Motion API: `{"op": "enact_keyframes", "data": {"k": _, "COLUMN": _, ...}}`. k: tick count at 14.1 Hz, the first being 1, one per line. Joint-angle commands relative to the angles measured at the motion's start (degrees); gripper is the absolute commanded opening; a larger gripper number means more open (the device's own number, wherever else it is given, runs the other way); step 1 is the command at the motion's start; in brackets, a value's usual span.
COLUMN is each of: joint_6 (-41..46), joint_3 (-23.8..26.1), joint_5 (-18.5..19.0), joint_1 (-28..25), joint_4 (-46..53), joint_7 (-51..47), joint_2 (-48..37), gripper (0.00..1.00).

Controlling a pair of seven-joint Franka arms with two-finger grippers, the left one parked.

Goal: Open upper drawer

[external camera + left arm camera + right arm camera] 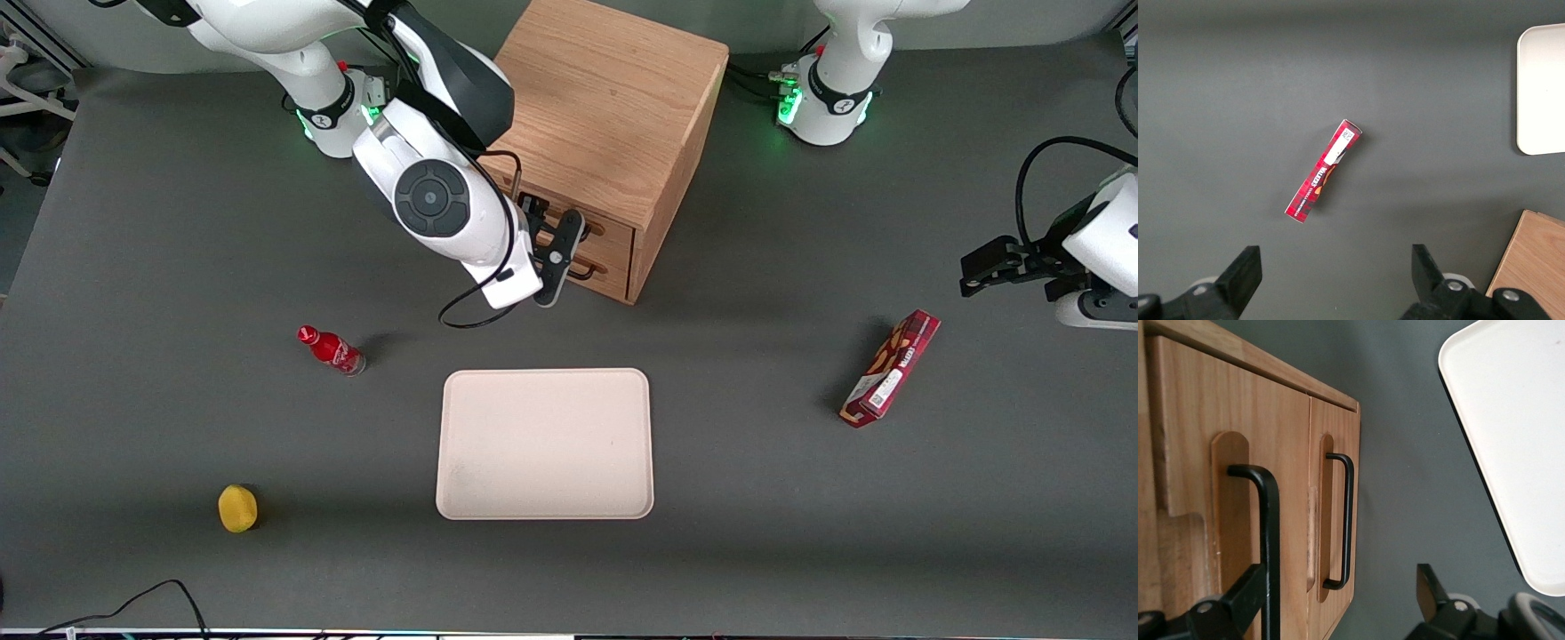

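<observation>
Approach step: we have the end effector (1338, 603) open in front of the cabinet (605, 116), one finger at the upper drawer (1225, 507) handle (1265, 540); next we close, then pull.

Working arm (444, 204): glossy white shell with rounded links; one dark grey round cap with concentric rings on the joint housing; a black cover on the link at 12 o'clock from it. Base collar black, lit green. Thin black cable loops out at 6 o'clock from the wrist. Gripper (556, 253), just in front of the cabinet's drawers: matte black, two flat fingers (1431, 590), small silver screw heads at their roots.
</observation>
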State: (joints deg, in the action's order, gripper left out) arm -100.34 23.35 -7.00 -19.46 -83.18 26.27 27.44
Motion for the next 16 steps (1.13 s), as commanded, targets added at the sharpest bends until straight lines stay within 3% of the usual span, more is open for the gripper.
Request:
{"op": "enact_keyframes", "data": {"k": 1, "joint_6": -1.0, "joint_3": -0.3, "joint_5": -1.3, "joint_1": -0.6, "joint_4": -0.7, "joint_7": 1.0, "joint_2": -0.2, "gripper": 1.00}}
{"op": "enact_keyframes", "data": {"k": 16, "joint_6": -1.0, "joint_3": 0.9, "joint_5": -1.2, "joint_1": -0.2, "joint_4": -4.4, "joint_7": 1.2, "joint_2": -1.8, "gripper": 1.00}}
